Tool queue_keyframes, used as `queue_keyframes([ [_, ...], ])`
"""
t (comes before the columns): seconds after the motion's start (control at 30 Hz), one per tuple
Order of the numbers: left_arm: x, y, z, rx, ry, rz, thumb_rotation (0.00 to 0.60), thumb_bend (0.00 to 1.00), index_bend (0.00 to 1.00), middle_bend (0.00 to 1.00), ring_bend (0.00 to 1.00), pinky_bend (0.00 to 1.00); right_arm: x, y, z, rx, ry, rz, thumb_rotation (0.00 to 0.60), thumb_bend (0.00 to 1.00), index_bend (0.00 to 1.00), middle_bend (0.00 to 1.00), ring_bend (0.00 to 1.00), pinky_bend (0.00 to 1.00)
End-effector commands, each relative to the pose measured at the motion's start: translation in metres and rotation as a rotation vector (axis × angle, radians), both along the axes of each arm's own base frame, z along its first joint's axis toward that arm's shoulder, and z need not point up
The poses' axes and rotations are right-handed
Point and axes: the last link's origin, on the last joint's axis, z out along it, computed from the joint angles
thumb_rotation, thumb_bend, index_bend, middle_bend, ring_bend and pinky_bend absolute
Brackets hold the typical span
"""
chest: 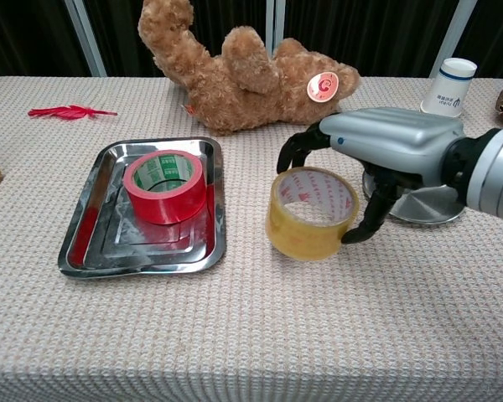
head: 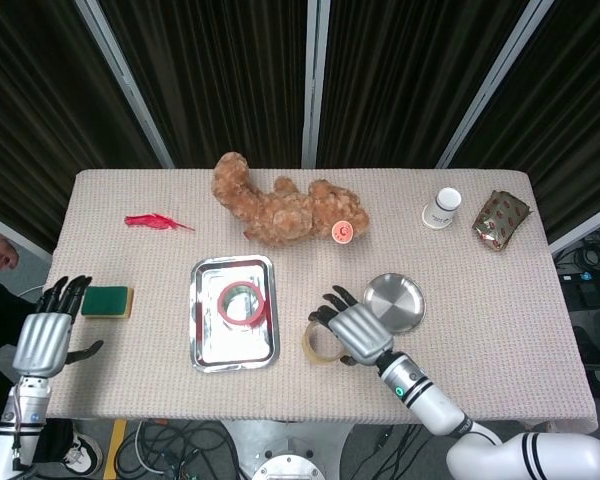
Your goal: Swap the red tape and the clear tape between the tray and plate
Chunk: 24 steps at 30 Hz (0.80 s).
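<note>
The red tape [chest: 165, 186] [head: 240, 302] lies in the steel tray [chest: 88, 245] [head: 205, 350] at the left of centre. My right hand [chest: 386, 155] [head: 355, 331] grips the clear tape [chest: 311, 213] [head: 317, 341] from above, low over the cloth between tray and plate; whether the roll touches the table I cannot tell. The round metal plate [head: 395, 301] [chest: 427, 209] is bare behind my right hand. My left hand [head: 46, 337] hangs open off the table's left edge, beside a green sponge, and shows only in the head view.
A brown teddy bear [head: 280, 210] [chest: 235, 71] lies behind the tray. A red feather [head: 155, 221] is at the back left, the green sponge [head: 107, 300] at the left edge. A white cup [head: 441, 207] and a wrapped packet [head: 500, 218] stand at the back right.
</note>
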Motion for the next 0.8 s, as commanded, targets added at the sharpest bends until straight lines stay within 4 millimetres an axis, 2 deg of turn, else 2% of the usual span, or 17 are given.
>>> queue_keyframes([
  [0.03, -0.002, -0.001, 0.000, 0.001, 0.001, 0.006, 0.600, 0.10, 0.05, 0.08, 0.00, 0.13, 0.003, -0.001, -0.009, 0.011, 0.017, 0.008, 0.600, 0.12, 0.49, 0.46, 0.10, 0.00],
  [0.07, -0.002, -0.001, 0.000, 0.001, 0.001, 0.009, 0.600, 0.10, 0.05, 0.08, 0.00, 0.13, 0.004, -0.001, -0.011, 0.017, 0.022, 0.010, 0.600, 0.10, 0.47, 0.45, 0.10, 0.00],
  [0.13, -0.003, -0.002, 0.000, 0.001, 0.003, 0.013, 0.600, 0.10, 0.05, 0.08, 0.00, 0.13, 0.005, -0.002, -0.015, 0.034, 0.035, 0.013, 0.600, 0.06, 0.34, 0.37, 0.06, 0.00],
  [0.17, -0.004, -0.002, 0.000, 0.000, 0.004, 0.014, 0.600, 0.10, 0.05, 0.08, 0.00, 0.13, 0.004, -0.002, -0.017, 0.045, 0.044, 0.012, 0.600, 0.04, 0.26, 0.30, 0.04, 0.00],
  [0.23, -0.004, -0.002, -0.001, -0.002, 0.005, 0.016, 0.600, 0.10, 0.05, 0.08, 0.00, 0.13, 0.002, -0.002, -0.020, 0.078, 0.079, 0.007, 0.600, 0.00, 0.05, 0.08, 0.00, 0.00],
  [0.27, -0.004, -0.002, -0.001, -0.003, 0.006, 0.016, 0.600, 0.10, 0.05, 0.08, 0.00, 0.13, 0.001, -0.002, -0.021, 0.093, 0.090, 0.001, 0.600, 0.00, 0.02, 0.04, 0.00, 0.00],
  [0.3, -0.004, -0.002, -0.001, -0.004, 0.006, 0.015, 0.600, 0.10, 0.05, 0.08, 0.00, 0.13, 0.002, -0.002, -0.021, 0.105, 0.093, -0.008, 0.600, 0.00, 0.00, 0.00, 0.00, 0.00],
  [0.4, -0.004, -0.002, -0.001, -0.002, 0.004, 0.014, 0.600, 0.10, 0.05, 0.08, 0.00, 0.13, 0.003, -0.002, -0.018, 0.104, 0.086, -0.016, 0.600, 0.00, 0.00, 0.00, 0.00, 0.00],
  [0.53, -0.004, 0.002, 0.000, -0.007, -0.001, 0.012, 0.600, 0.10, 0.05, 0.08, 0.00, 0.13, 0.001, -0.003, 0.001, 0.049, 0.039, -0.032, 0.600, 0.00, 0.00, 0.00, 0.00, 0.00],
  [0.6, -0.001, 0.005, -0.001, -0.016, -0.008, -0.004, 0.600, 0.10, 0.05, 0.08, 0.00, 0.13, -0.002, -0.004, 0.017, 0.004, 0.001, -0.048, 0.600, 0.00, 0.00, 0.00, 0.00, 0.00],
  [0.67, 0.008, 0.012, -0.002, -0.031, -0.020, -0.043, 0.600, 0.10, 0.05, 0.08, 0.00, 0.13, -0.010, -0.007, 0.044, -0.077, -0.052, -0.073, 0.600, 0.00, 0.00, 0.00, 0.00, 0.00],
  [0.8, 0.038, 0.032, -0.010, -0.104, -0.070, -0.151, 0.600, 0.09, 0.05, 0.08, 0.00, 0.13, -0.043, -0.009, 0.095, -0.232, -0.112, -0.122, 0.600, 0.00, 0.00, 0.00, 0.00, 0.00],
])
